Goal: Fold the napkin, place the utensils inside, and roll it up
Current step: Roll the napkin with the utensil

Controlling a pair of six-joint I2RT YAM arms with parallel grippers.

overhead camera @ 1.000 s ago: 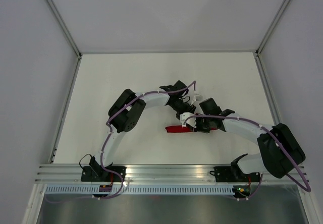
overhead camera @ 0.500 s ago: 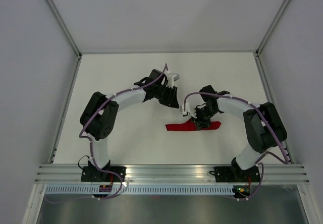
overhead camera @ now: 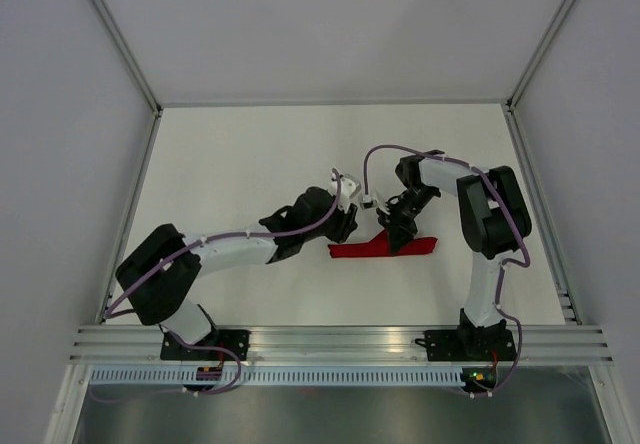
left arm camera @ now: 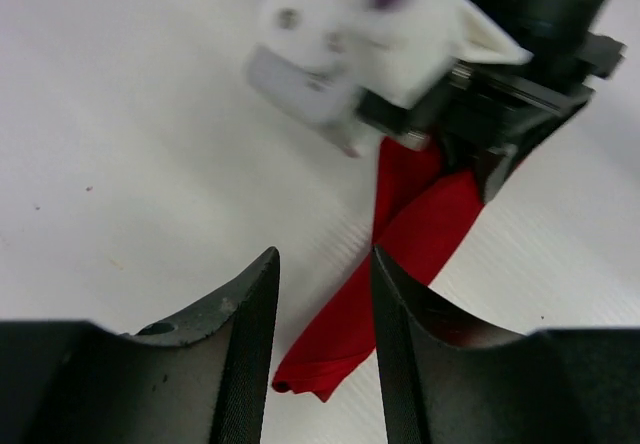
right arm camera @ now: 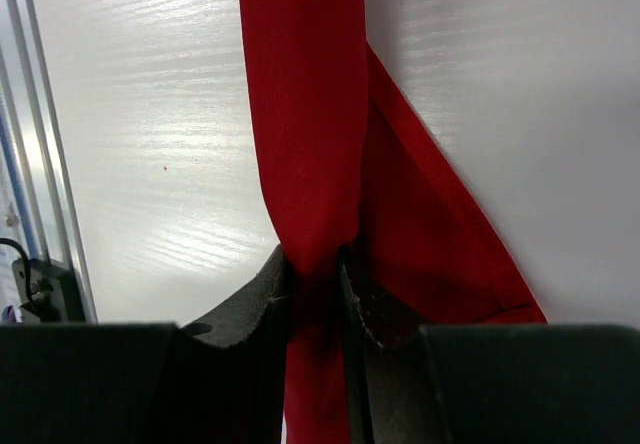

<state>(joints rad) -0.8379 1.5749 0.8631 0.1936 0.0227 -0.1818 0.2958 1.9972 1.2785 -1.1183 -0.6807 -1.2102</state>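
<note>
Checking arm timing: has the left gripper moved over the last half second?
Yes. The left gripper has moved away from the far edge of the table, toward the arm bases, ending beside the left end of the napkin.

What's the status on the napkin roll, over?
Right pincer shut on the napkin. Left pincer open, near its end. Napkin bunched into a long strip. Knife not in view.

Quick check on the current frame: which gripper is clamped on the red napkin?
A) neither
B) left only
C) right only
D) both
C: in the right wrist view the right gripper is pinched shut on a fold of the napkin, while the left gripper has its fingers standing apart, not closed on the cloth.
</note>
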